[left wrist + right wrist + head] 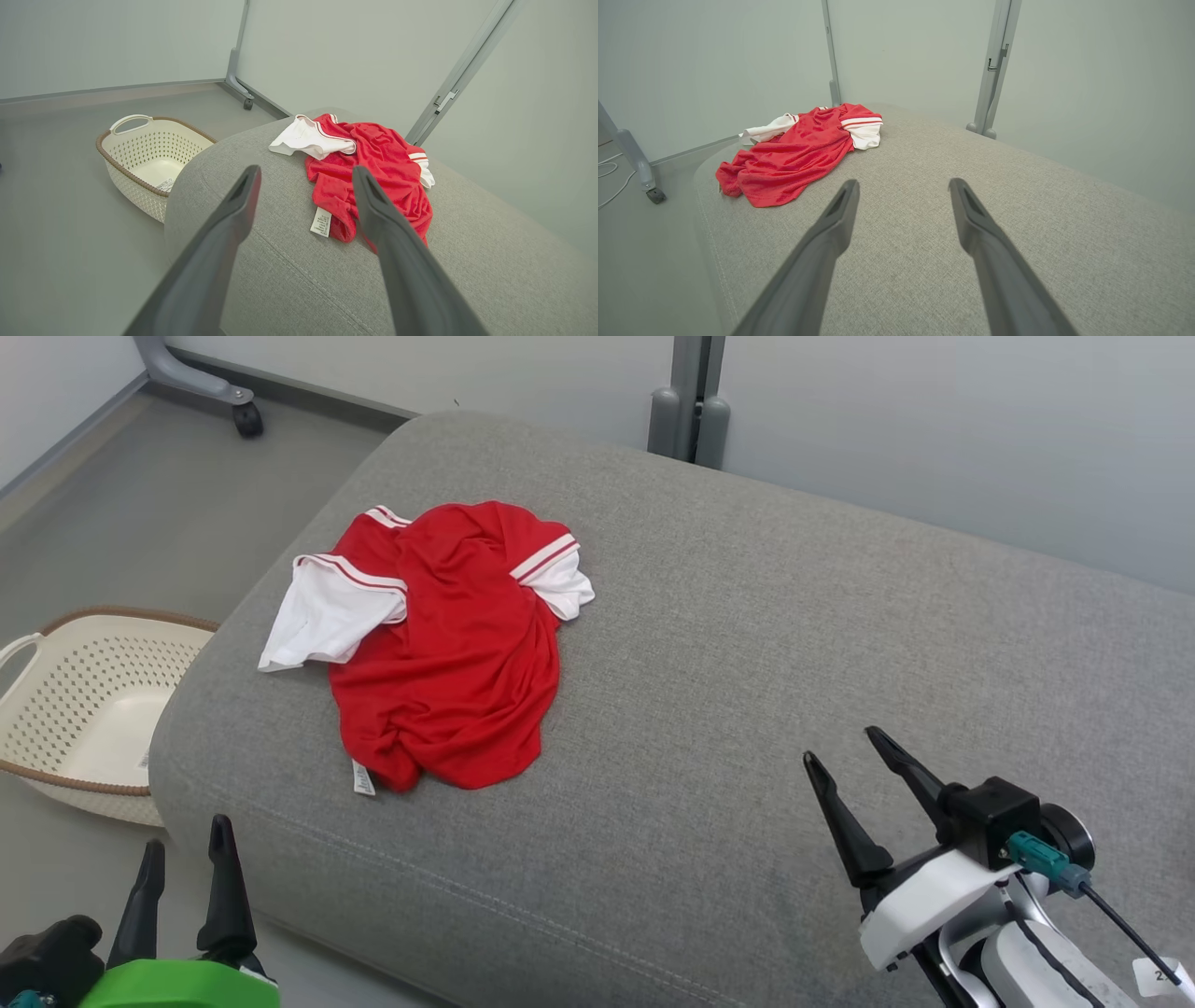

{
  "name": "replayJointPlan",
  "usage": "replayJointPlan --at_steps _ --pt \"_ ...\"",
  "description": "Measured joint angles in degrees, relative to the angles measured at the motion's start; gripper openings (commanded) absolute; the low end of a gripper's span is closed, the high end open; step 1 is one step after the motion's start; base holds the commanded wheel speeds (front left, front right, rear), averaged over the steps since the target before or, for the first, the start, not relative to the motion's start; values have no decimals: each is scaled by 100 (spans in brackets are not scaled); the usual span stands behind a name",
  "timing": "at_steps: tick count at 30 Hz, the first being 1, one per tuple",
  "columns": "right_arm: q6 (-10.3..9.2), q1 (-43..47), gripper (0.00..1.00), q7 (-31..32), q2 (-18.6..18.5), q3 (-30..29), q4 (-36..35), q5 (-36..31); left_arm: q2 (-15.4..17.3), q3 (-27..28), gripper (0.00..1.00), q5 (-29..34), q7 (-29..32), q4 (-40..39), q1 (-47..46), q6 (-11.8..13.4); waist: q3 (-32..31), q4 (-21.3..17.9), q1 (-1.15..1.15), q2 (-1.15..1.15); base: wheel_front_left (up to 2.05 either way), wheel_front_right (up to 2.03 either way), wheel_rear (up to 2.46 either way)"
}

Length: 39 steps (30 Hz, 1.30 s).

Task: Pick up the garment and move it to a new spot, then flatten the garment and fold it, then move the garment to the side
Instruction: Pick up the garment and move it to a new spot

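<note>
**Garment far-left on couch, both claws empty, left claw nearer**

Head view: you have the crumpled red garment with white sleeves [448, 653] lying on the left end of the grey fabric couch cushion [747, 663], touching neither claw. Its long axis runs near-to-far, with the sleeves at the far end and the bunched hem at the near end. The left claw [185, 835] hovers off the cushion's near-left corner, jaws spread wide and holding nothing. The garment lies ahead of it and to its right. The right claw [842, 747] is over the cushion, also spread wide and empty, with the garment ahead and well to its left. I judge the left claw nearer, so lead with it. A cream perforated plastic basket [28, 709] sits on the floor left of the cushion.

Left wrist view: the left claw [306, 169] fingers frame the garment's [383, 163] near hem, with the right finger overlapping it in the picture. A small white care label [321, 221] sticks out at the hem. It is printed, but too small to read. The basket [135, 182] carries a sticker inside, also unreadable.

Right wrist view: the right claw [902, 182] points at bare cushion. The garment [794, 158] sits ahead-left, well apart. You get no brand or writing here.
</note>
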Motion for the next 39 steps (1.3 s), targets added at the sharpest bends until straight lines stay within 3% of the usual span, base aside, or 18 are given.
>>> replayJointPlan --at_steps 8,18,23,35,39 --pt "-33 -171 100 247 -207 1 -301 -124 56 31 100 -687 721 -41 -581 -166 390 -13 0 0 0 0 0" --pt "74 -713 100 584 -463 80 -680 -406 443 896 100 -2083 2182 365 -1992 -98 1112 -116 0 0 0 0 0" --pt "129 -888 100 779 -605 97 -865 -481 278 1363 100 -3006 2784 902 -2742 33 1497 -240 0 0 0 0 0" --pt "223 -1376 100 1084 -835 51 -1328 -708 323 1896 100 -3524 3459 2239 -3678 60 2353 -616 0 0 0 0 0" --pt "223 -1446 100 1083 -901 -18 -1325 -722 85 2019 100 -3626 3462 2848 -3969 60 2610 -778 0 0 0 0 0"
